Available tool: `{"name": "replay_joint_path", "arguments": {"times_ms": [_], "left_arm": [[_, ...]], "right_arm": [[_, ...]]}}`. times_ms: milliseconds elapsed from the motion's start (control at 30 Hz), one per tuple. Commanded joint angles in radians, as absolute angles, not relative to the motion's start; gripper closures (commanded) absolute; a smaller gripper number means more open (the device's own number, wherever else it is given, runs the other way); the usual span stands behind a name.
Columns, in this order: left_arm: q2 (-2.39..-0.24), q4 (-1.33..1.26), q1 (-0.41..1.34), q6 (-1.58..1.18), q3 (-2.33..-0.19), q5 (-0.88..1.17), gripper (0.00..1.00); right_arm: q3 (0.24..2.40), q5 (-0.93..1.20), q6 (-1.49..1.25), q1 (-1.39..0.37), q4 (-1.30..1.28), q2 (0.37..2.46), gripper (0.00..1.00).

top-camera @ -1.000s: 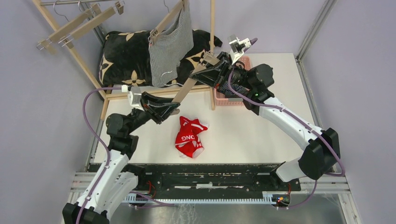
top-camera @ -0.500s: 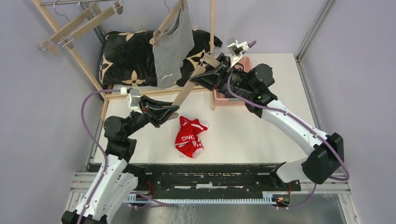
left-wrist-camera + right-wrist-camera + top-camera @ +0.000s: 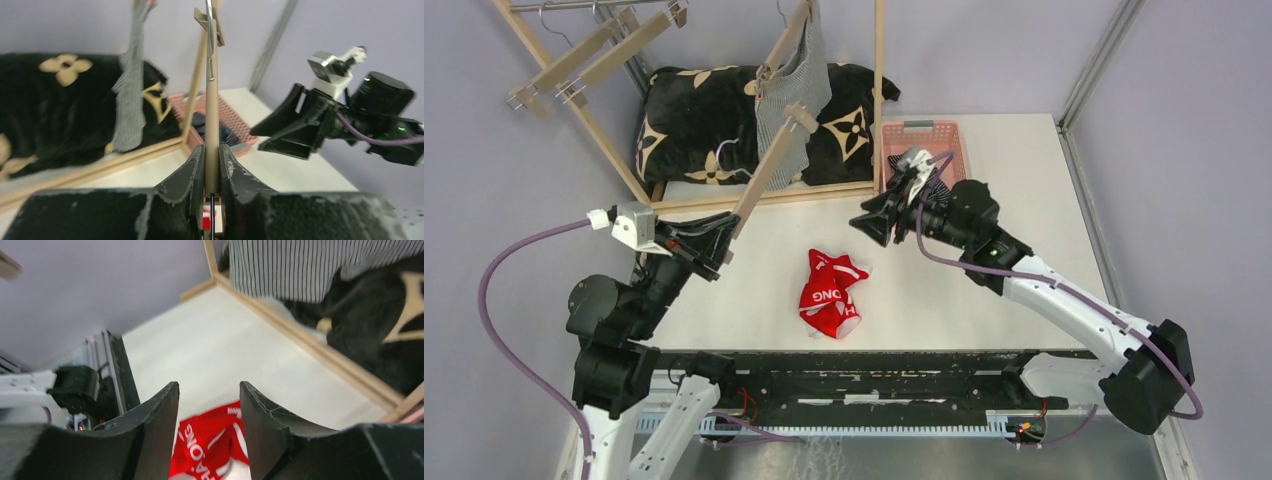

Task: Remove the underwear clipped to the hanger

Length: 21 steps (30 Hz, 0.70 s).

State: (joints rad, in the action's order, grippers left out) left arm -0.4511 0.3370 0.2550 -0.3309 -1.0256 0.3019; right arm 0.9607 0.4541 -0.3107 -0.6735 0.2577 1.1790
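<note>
My right hand [image 3: 208, 390] has let go of the hanger [image 3: 212, 115] and withdrawn, spread and empty; my left hand [image 3: 212, 155] alone pinches it (clip bare). The grey underwear [image 3: 792, 95] remains clipped.

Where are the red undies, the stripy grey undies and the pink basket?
red underwear [image 3: 826, 297]: top view, on the white lettering.
grey striped underwear [image 3: 796, 80]: top view, middle of the hanging cloth.
pink basket [image 3: 944, 126]: top view, far rim.
</note>
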Motion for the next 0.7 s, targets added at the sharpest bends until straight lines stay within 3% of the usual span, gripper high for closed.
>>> {"name": "replay_joint_path", "arguments": {"times_ms": [0,133,433,567,667], "left_arm": [[-0.446,0.629,0.253,-0.208,-1.101,0.044,0.97],[-0.433,0.653,0.252,-0.196,-1.11,0.002,0.97],[-0.416,0.648,0.253,-0.175,-1.129,-0.102,0.97],[-0.392,0.628,0.253,-0.172,-1.134,-0.132,0.97],[-0.383,0.614,0.253,-0.169,-1.138,-0.145,0.97]], "right_arm": [[0.938,0.281,-0.146,-0.774,0.107,1.202,0.44],[0.984,0.193,-0.071,-0.866,-0.009,1.304,0.44],[0.929,0.188,-0.133,-0.943,0.057,1.445,0.44],[0.952,0.196,-0.129,-0.974,0.055,1.481,0.3],[0.981,0.208,-0.123,-0.991,0.039,1.537,0.02]]}}
